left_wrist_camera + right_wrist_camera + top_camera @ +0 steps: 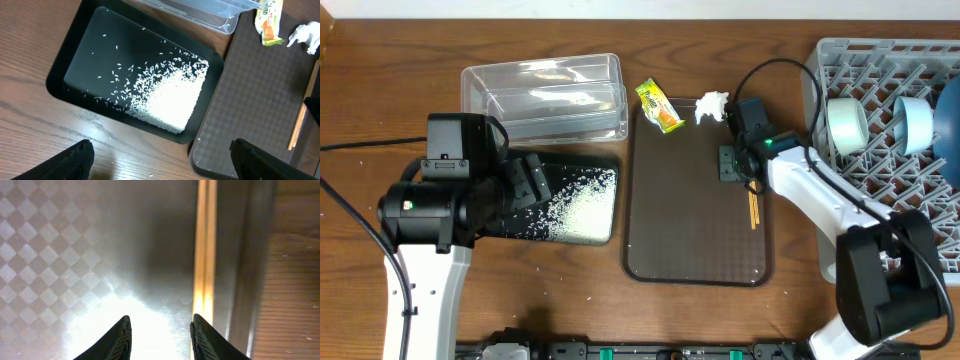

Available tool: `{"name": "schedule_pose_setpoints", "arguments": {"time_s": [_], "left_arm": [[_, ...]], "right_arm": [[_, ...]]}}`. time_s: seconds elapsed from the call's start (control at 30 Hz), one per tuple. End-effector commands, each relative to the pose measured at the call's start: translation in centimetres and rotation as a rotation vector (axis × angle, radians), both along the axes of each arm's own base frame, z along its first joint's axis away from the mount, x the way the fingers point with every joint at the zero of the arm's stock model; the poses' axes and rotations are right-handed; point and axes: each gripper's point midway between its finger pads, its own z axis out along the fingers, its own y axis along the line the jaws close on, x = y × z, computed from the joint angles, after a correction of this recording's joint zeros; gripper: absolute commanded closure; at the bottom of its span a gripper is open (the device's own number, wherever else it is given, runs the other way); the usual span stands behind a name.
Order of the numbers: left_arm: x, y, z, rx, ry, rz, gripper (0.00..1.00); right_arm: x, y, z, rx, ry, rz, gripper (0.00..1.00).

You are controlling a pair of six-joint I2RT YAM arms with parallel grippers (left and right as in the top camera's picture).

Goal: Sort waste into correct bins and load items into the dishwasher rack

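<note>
The right gripper (161, 320) hangs low over the right-hand edge of the brown serving tray (690, 230). Its jaws are parted, with only bare checkered tray surface between them, so nothing is grasped. The wooden chopsticks (204, 255) lie along that tray edge. In the wrist view they line up with the finger on the right side, not with the gap.

At the far end of the same tray, the yellow-green snack wrapper (658, 106) and the crumpled white tissue (712, 105) sit near each other, apart from the gripper.

Over on the other side, the left gripper (162, 145) hovers above the near edge of the black tray (85, 60), jaws spread wide, released, holding nothing. The white rice grains (167, 102) are heaped in that black tray toward the corner nearest the serving tray. A thin scatter covers the rest of it, and a few strays lie on the bench (30, 50). The clear plastic tub (545, 95) stands just beyond the black tray.

In the grey dishwasher rack (840, 60) on the right, a pale green-white bowl (847, 125) and a light blue bowl (917, 122) stand on edge side by side. A blue plate (950, 140) is cut off at the frame's edge.
</note>
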Motion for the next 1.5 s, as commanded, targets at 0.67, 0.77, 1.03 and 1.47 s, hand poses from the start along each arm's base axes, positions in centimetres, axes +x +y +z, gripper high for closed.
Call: {"name": "schedule_pose_setpoints", "arguments": {"time_s": [0.67, 0.77, 1.03, 1.47], "left_arm": [[0.0, 0.3, 0.0, 0.009, -0.001, 0.015, 0.10], [0.0, 0.3, 0.0, 0.009, -0.001, 0.015, 0.10], [0.0, 0.3, 0.0, 0.009, -0.001, 0.015, 0.10], [0.0, 0.3, 0.0, 0.009, -0.001, 0.015, 0.10]], "right_arm": [[-1.4, -1.8, -3.9, -0.020, 0.134, -0.003, 0.76], [-2.3, -2.1, -4.2, -0.025, 0.170, -0.024, 0.96], [-3.0, -1.2, -4.2, 0.038, 0.178, -0.052, 0.99], [-0.5, -6.6, 10.1, 0.098, -0.199, -0.054, 0.99]]}}
